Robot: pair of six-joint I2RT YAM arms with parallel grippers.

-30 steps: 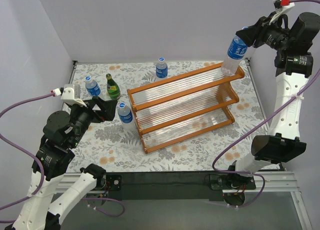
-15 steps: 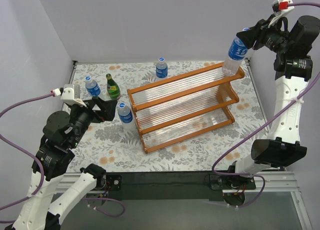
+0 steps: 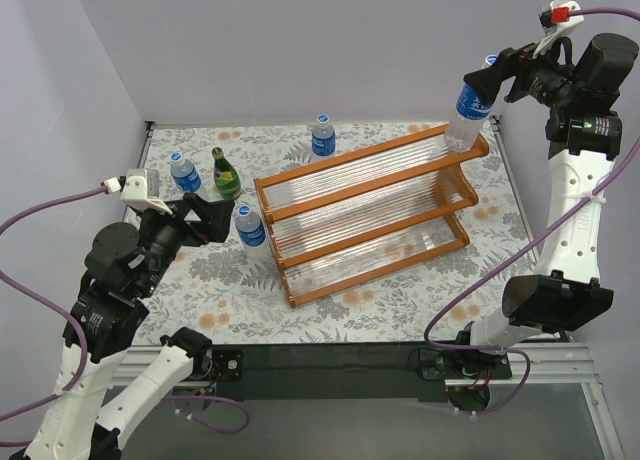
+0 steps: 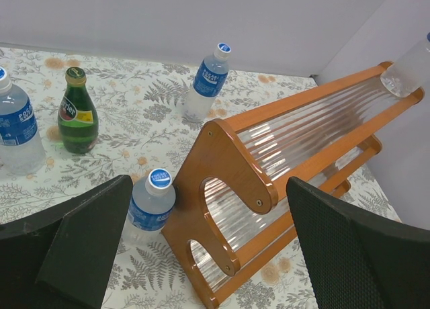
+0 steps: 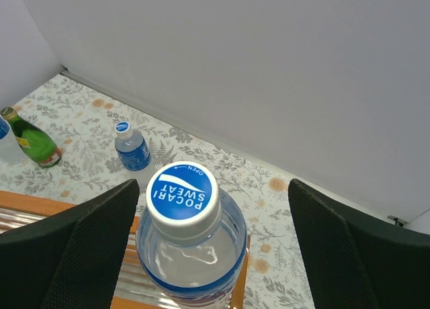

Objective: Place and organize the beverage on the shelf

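Observation:
The shelf (image 3: 370,185) is an orange-brown stepped rack lying diagonally on the table. A clear blue-label bottle (image 3: 468,110) stands on the right end of its top tier. My right gripper (image 3: 487,72) is open around that bottle's cap (image 5: 183,191), with both fingers clear of it. A second clear bottle (image 3: 250,227) stands against the rack's left end (image 4: 228,168), just in front of my open, empty left gripper (image 3: 210,220). On the table stand two more clear bottles (image 3: 323,136) (image 3: 185,173) and a green bottle (image 3: 226,175).
White walls close in the flower-patterned table (image 3: 400,300) at the back and on both sides. The rack's right end is close to the right wall. The green bottle and one clear one stand close together at the back left.
My right gripper has opened and let go of the bottle, which now stands on the top tier. The left arm and the other bottles have not moved.

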